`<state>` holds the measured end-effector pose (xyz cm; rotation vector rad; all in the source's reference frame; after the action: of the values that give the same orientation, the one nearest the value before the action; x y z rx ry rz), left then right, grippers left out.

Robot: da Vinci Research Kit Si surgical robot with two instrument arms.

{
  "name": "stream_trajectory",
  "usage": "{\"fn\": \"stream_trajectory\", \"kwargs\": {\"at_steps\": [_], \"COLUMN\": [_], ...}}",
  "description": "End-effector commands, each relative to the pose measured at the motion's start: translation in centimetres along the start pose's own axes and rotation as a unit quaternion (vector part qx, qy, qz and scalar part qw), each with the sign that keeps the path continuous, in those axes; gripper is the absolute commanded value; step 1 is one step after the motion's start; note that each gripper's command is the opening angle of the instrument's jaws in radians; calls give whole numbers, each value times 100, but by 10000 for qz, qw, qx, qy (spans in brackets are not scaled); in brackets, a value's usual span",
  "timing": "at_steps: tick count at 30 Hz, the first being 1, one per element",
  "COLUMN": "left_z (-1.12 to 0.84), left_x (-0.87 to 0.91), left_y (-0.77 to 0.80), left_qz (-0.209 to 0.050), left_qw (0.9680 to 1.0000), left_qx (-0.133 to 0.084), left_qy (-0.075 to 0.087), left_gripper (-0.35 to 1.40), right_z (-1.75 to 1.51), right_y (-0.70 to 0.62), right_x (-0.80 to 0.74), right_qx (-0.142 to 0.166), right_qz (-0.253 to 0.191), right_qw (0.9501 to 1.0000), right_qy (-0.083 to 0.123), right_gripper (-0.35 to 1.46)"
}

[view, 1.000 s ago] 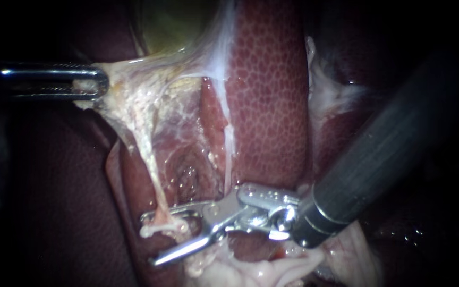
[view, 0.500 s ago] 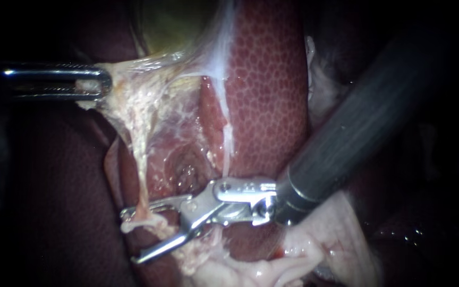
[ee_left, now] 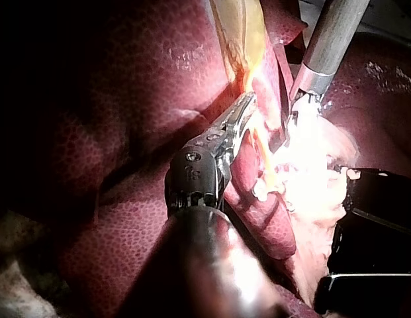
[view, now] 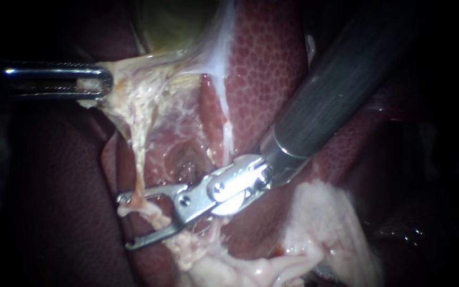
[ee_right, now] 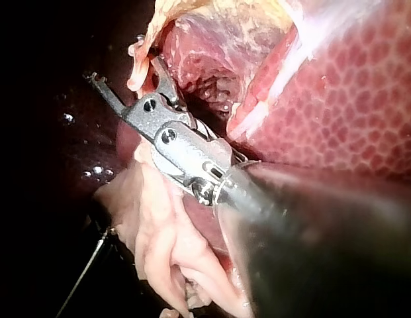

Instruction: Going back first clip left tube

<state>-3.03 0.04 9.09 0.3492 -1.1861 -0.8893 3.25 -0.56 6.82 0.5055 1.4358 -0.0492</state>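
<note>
Left wrist view shows left instrument (ee_left: 247,103) jaws clamped flat on pale tissue (ee_left: 239,36). In endoscope view, right instrument (view: 126,220) jaws gape wide, straddling left tube (view: 139,165), not gripping. Liver (view: 261,79) close behind; dark room beyond tips.

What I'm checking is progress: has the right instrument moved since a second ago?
Yes: the right instrument shifted leftward and up against the liver.

Mottled liver (view: 266,79) (gallbladder (view: 171,24) above)
</note>
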Motion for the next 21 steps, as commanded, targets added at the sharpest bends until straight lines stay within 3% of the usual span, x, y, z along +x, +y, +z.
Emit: {"fn": "stream_trajectory", "kwargs": {"at_steps": [1,2,4,7,8,11,15,17,18,21], "left_z": [0,0,-1,-1,-1,-2,-2,-2,-2,-1], "left_x": [0,0,0,0,0,0,0,0,0,0], "left_y": [0,0,0,0,0,0,0,0,0,0], "left_qz": [1,1,1,1,2,2,2,2,2,2], "left_qw": [10000,10000,10000,10000,10000,10000,10000,10000,10000,10000], "left_qx": [2,2,2,4,4,5,5,5,5,5], "left_qy": [0,0,1,1,1,1,1,1,1,1], "left_gripper": [-35,-35,-35,-35,-35,-35,-35,-35,-35,-35], "right_z": [0,-1,-2,-2,-3,-6,-7,-8,-8,-11], "right_y": [0,0,0,0,0,-1,1,3,3,8], "right_x": [-1,-1,-1,-2,-2,-4,-6,-9,-10,-16], "right_qx": [59,62,28,41,31,45,-12,-17,-20,-90], "right_qz": [306,689,1571,2611,2810,3566,4248,4462,4515,4546], "right_qw": [9995,9976,9871,9640,9583,9327,9034,8930,8903,8886], "right_qy": [36,87,291,504,512,546,584,594,597,610], "right_gripper": [60,60,59,58,58,58,58,58,58,58]}}
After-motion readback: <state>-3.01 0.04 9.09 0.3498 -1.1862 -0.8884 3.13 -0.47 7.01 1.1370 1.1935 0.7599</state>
